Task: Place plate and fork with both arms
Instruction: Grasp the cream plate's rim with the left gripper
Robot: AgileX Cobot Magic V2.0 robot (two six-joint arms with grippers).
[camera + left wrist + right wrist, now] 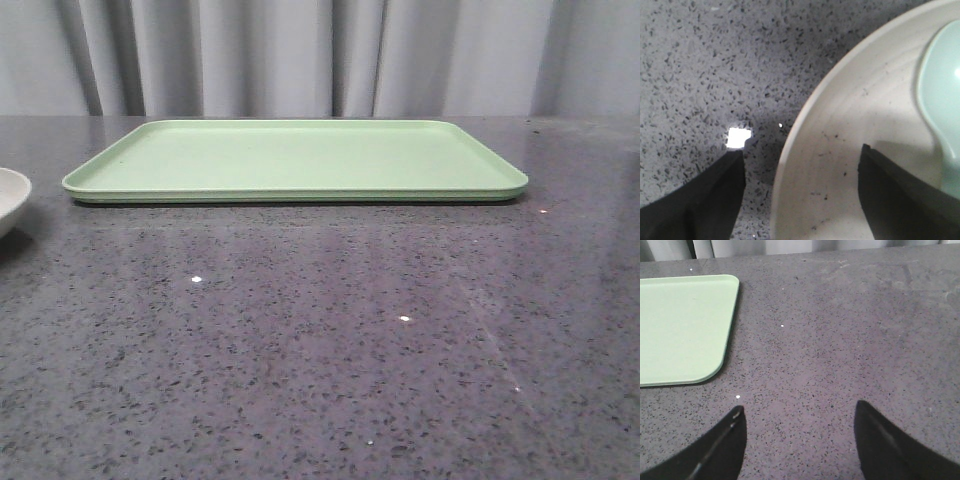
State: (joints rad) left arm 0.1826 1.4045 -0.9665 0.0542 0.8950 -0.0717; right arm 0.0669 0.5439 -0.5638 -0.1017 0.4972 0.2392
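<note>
The off-white plate [8,195] shows only as a sliver at the left edge of the front view, on the grey table. In the left wrist view the plate [840,150] fills the right side of the frame close up, with a pale blue-grey utensil [942,95] lying in it. My left gripper [802,152] is open, one finger outside the plate's rim and the other over its inside. My right gripper [800,410] is open and empty over bare table, apart from the tray's corner. The yellow fork is out of view. Neither gripper shows in the front view.
A flat light green tray [295,160] lies at the back middle of the speckled grey table; its near corner shows in the right wrist view [685,330]. Grey curtains hang behind the table.
</note>
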